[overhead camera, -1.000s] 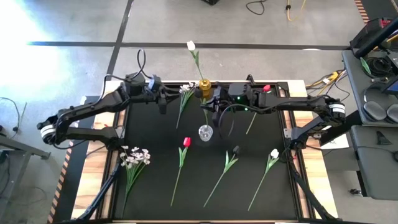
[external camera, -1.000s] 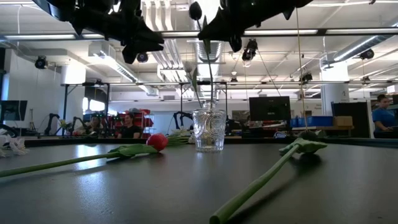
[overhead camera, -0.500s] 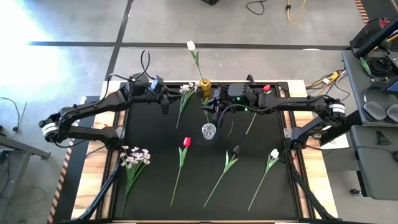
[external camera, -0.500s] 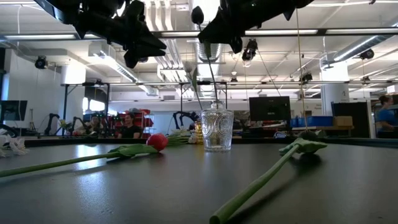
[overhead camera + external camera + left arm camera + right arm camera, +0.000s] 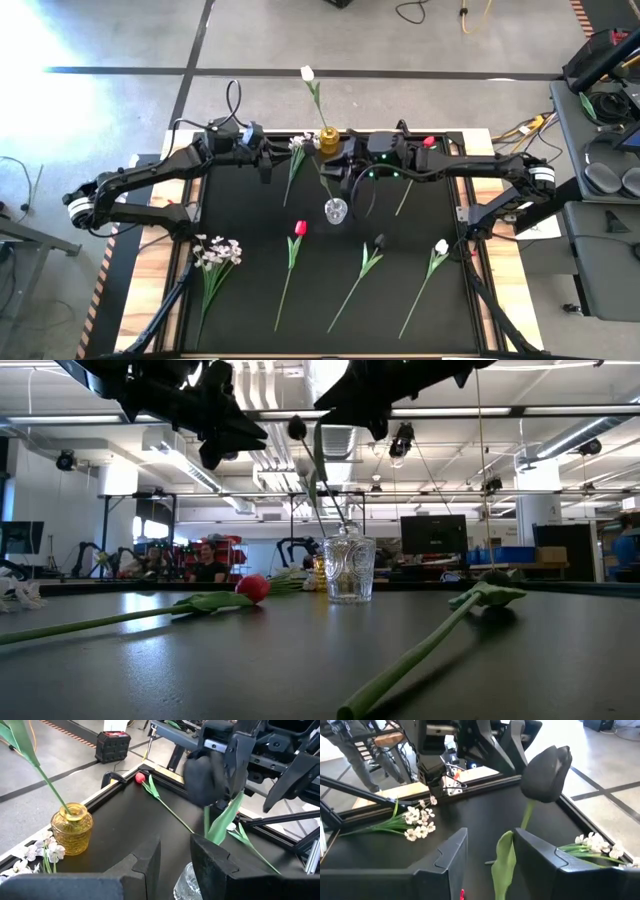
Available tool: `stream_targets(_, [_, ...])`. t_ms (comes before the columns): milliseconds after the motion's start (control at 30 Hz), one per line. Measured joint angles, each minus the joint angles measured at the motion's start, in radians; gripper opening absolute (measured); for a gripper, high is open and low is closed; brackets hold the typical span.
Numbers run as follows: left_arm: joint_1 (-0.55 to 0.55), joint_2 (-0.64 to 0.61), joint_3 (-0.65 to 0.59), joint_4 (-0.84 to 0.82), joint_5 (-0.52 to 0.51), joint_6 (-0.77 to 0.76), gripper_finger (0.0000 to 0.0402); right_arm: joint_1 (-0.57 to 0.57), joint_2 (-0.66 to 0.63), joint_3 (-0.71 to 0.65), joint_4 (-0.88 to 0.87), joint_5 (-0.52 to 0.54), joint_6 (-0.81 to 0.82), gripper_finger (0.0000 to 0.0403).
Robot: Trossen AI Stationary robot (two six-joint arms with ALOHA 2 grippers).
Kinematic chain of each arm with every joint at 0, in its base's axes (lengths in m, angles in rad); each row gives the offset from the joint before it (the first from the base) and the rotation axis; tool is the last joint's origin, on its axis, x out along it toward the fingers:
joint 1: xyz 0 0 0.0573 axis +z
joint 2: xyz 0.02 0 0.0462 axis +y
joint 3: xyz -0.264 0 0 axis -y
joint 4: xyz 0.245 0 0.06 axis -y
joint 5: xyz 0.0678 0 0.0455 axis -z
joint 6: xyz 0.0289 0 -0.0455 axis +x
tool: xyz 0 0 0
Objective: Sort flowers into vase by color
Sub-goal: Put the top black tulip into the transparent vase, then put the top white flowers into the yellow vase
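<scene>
The black table mat (image 5: 250,230) carries loose flowers: a red tulip (image 5: 299,228), a white tulip (image 5: 441,246), a dark tulip (image 5: 379,241) and a white blossom spray (image 5: 217,251). The amber vase (image 5: 328,140) at the far edge holds one white tulip (image 5: 307,73). The clear glass vase (image 5: 335,210) stands mid-mat with a black tulip (image 5: 547,767) leaning in it. The right gripper (image 5: 487,852) hangs above that vase, fingers parted around the stem without clamping it. Lift straight up, clear of the bloom, so the vase stays upright. The left gripper (image 5: 175,855) waits nearby, part open and empty.

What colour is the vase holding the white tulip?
Amber-yellow glass. The vase shows best in the left wrist view.
</scene>
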Motion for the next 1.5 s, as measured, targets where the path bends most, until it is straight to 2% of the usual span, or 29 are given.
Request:
stream_targets(233, [0.000, 0.000, 0.000, -0.080, -0.114, -0.027, 0.0084, 0.000, -0.011, 0.066, -0.022, -0.002, -0.022, 0.0141])
stream_targets(500, [0.014, 0.044, 0.000, -0.171, -0.130, -0.066, 0.0076, 0.000, -0.036, 0.165, -0.183, -0.001, -0.090, 0.0116])
stream_targets(800, [0.072, 0.140, 0.000, -0.175, -0.132, -0.147, 0.0076, -0.003, -0.104, 0.216, -0.238, 0.030, -0.140, 0.0047])
stream_targets(967, [0.095, 0.219, 0.003, -0.178, -0.153, -0.197, 0.0076, -0.005, -0.160, 0.216, -0.296, 0.099, -0.152, 0.0013])
stream_targets(1167, [0.095, 0.385, 0.128, -0.277, -0.259, -0.156, 0.0091, -0.011, -0.194, 0.216, -0.362, 0.160, -0.154, 0.0009])
stream_targets(1367, [0.099, 0.590, 0.328, -0.472, -0.340, -0.027, 0.0133, -0.011, -0.192, 0.216, -0.366, 0.167, -0.160, 0.0009])
stream_targets(1500, [0.102, 0.698, 0.397, -0.541, -0.361, 0.022, 0.0162, -0.011, -0.187, 0.216, -0.367, 0.173, -0.153, 0.0009])
